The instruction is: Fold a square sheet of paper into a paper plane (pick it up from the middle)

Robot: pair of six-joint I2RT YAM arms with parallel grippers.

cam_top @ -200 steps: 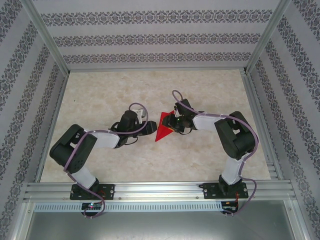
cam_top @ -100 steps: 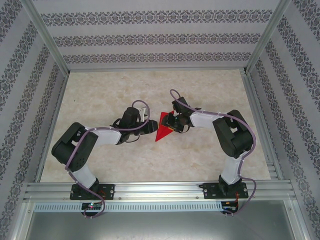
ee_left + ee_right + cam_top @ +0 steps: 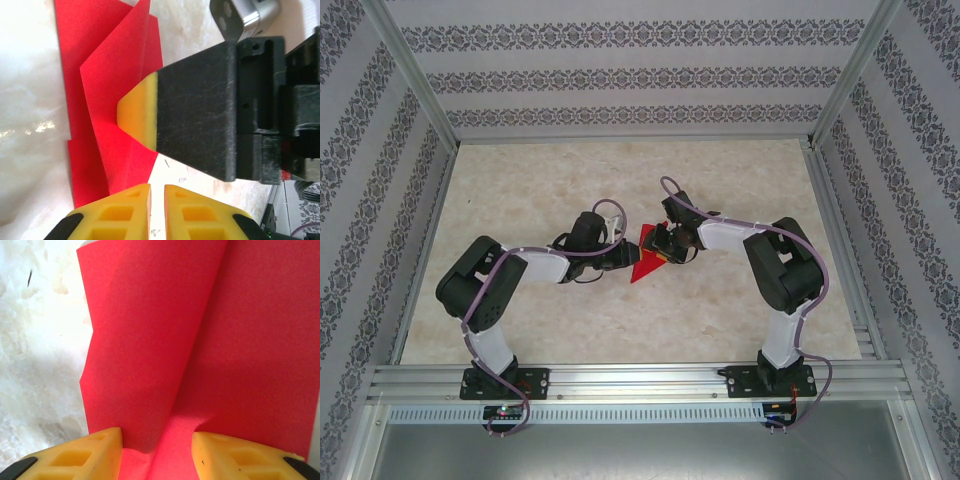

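Both arms bend with elbows out to the sides, forearms reaching inward so the claws nearly meet mid-workspace. The left claw (image 3: 620,257) points right, its fingers (image 3: 132,202) almost together with a thin slit between. The right claw (image 3: 666,246) angles down-left, fingers (image 3: 97,447) well apart.

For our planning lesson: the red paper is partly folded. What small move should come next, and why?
Probably close the right fingers on the raised fold of the red paper: they stand apart astride it, while the left fingers, nearly together, sit at the paper's edge.
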